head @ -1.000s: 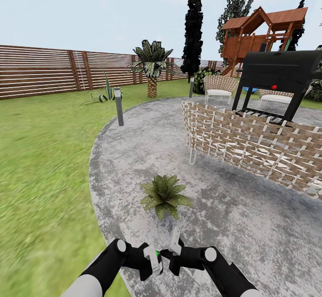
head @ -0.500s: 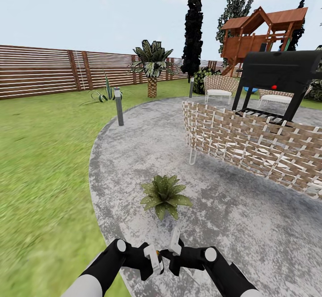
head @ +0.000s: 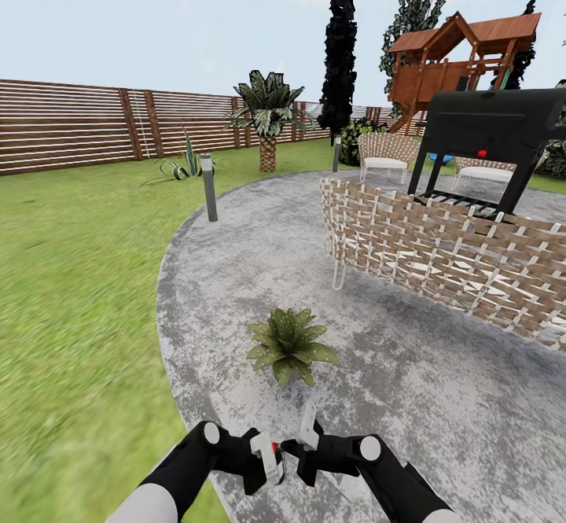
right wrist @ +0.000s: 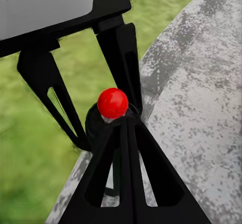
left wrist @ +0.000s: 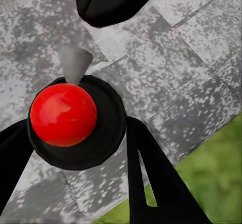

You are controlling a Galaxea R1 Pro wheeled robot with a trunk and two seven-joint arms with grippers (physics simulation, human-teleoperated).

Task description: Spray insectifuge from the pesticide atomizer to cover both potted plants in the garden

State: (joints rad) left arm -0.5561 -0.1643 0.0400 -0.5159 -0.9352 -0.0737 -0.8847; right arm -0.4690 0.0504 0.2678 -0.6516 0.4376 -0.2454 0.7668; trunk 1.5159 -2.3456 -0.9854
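- Two grippers meet low over the patio's [head: 440, 397] edge: the left gripper [head: 271, 460] clamps the pesticide atomizer [head: 267, 454], its red knob [left wrist: 63, 114] up.
- Right gripper [head: 303, 448] has its fingers [right wrist: 123, 163] pinched narrow, touching the atomizer's top.
- Just beyond sits one potted plant [head: 291, 344], speckled whitish.
- Farther off: wicker sofa [head: 440, 259], black grill [head: 487, 134], slat fence [head: 94, 122].

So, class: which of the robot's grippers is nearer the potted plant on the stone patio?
Right, narrowly. The right gripper sits almost directly below the potted plant in the head view; the left gripper, shut on the pesticide atomizer, sits lower and further left.
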